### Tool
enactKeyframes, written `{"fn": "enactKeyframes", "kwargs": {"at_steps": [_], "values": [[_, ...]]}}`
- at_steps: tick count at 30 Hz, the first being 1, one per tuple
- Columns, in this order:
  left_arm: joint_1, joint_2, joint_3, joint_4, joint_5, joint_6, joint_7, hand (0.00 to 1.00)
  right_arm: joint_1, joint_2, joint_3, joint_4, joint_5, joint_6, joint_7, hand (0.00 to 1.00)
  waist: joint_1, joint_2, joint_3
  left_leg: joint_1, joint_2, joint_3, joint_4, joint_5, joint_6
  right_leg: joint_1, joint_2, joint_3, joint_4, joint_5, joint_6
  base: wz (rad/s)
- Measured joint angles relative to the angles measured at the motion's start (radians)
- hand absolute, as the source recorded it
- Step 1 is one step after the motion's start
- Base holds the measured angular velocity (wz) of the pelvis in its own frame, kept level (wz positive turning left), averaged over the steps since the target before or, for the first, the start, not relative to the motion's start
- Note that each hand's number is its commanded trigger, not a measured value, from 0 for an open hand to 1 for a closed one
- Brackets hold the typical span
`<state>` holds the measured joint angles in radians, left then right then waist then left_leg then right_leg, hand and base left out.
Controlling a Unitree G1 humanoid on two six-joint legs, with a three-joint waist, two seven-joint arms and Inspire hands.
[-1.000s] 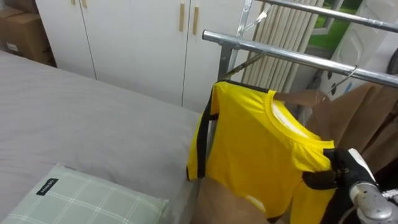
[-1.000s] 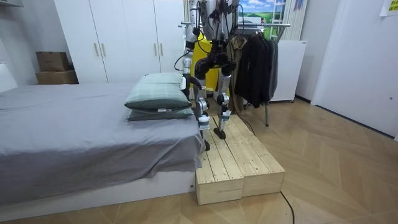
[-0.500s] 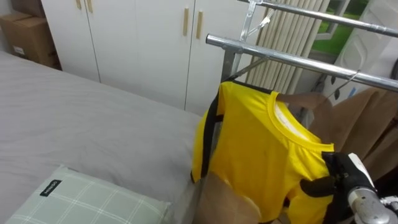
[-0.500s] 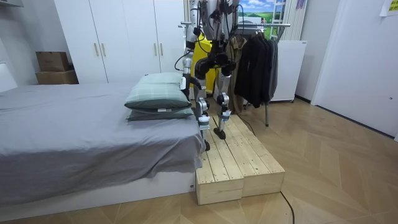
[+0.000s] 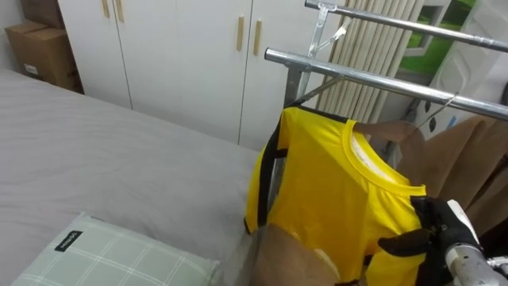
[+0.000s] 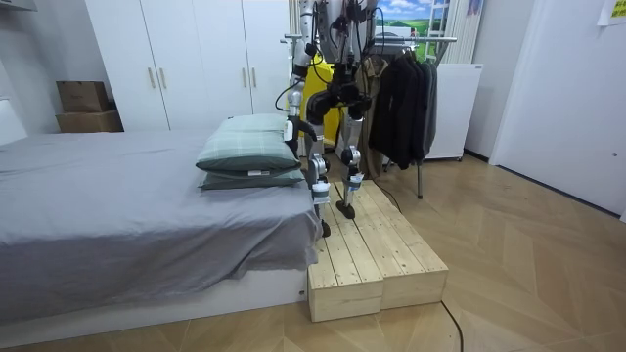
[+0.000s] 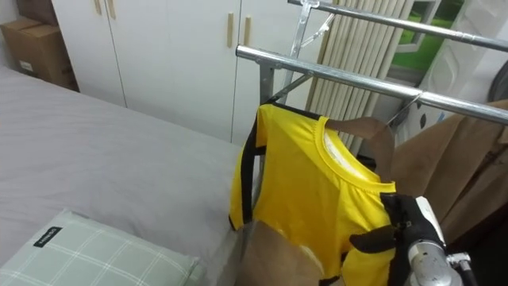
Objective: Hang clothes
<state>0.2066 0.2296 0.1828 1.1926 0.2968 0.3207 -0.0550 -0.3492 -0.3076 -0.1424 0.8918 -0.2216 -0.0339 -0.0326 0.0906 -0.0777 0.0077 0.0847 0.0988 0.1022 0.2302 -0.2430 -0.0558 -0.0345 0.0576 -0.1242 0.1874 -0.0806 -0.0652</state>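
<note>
Right hand (image 5: 435, 230) fingers (image 5: 401, 241) curl on the yellow T-shirt (image 5: 325, 191). The rack rail (image 5: 357, 73) lies above them; release likely remains.

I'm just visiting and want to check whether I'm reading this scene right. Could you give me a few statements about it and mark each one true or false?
1. The right robot hand grips the yellow T-shirt. True.
2. The yellow T-shirt lies flat on the bed. False: it is held upright, close by the metal rail.
3. A brown garment hangs on the rail. True.
4. The pillow is plain red. False: it is pale green with a check pattern.
5. The robot stands on bare floor. False: it stands on a wooden platform beside the bed.
</note>
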Motion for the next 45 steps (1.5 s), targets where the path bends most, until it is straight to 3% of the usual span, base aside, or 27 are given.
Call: {"fn": "enactKeyframes", "kwargs": {"at_steps": [13, 20, 27, 30, 45], "values": [[0.000, -0.002, -0.005, 0.009, 0.000, 0.006, 0.006, 0.00, 0.009, 0.006, 0.003, -0.009, 0.077, 0.000, -0.001, 0.00, 0.002, 0.002, 0.0015, 0.022, 0.002, 0.001, -0.008, -0.001, -0.003, 0.005, 0.004, -0.002, -0.002, -0.003, -0.001, 0.00], [0.000, -0.002, -0.014, 0.009, -0.001, 0.008, 0.006, 0.00, 0.037, 0.035, 0.005, -0.087, 0.100, 0.000, 0.001, 0.00, 0.001, 0.005, 0.0015, 0.015, 0.007, 0.009, -0.003, -0.004, -0.007, -0.006, 0.012, 0.015, -0.001, -0.002, -0.002, -0.04], [0.000, -0.008, -0.023, 0.013, -0.003, 0.013, 0.006, 0.00, 0.039, 0.047, 0.012, -0.115, 0.108, -0.011, 0.000, 0.00, -0.003, 0.021, -0.0005, 0.016, 0.014, 0.023, -0.004, -0.005, -0.010, -0.011, 0.020, 0.028, 0.003, -0.001, -0.004, -0.07], [0.000, -0.010, -0.020, 0.014, -0.001, 0.013, 0.006, 0.00, 0.050, 0.049, 0.012, -0.145, 0.122, -0.008, -0.005, 0.00, -0.002, 0.018, -0.0027, 0.015, 0.014, 0.028, -0.010, -0.005, -0.011, -0.019, 0.021, 0.035, 0.006, -0.001, -0.004, -0.09], [0.006, -0.020, -0.020, 0.014, -0.012, 0.030, 0.007, 0.00, 0.090, 0.055, -0.004, -0.252, 0.417, 0.032, -0.157, 0.00, -0.029, 0.024, -0.0003, 0.014, 0.012, 0.037, -0.012, -0.005, -0.011, -0.023, 0.022, 0.045, 0.016, -0.004, -0.004, -0.02]]}}
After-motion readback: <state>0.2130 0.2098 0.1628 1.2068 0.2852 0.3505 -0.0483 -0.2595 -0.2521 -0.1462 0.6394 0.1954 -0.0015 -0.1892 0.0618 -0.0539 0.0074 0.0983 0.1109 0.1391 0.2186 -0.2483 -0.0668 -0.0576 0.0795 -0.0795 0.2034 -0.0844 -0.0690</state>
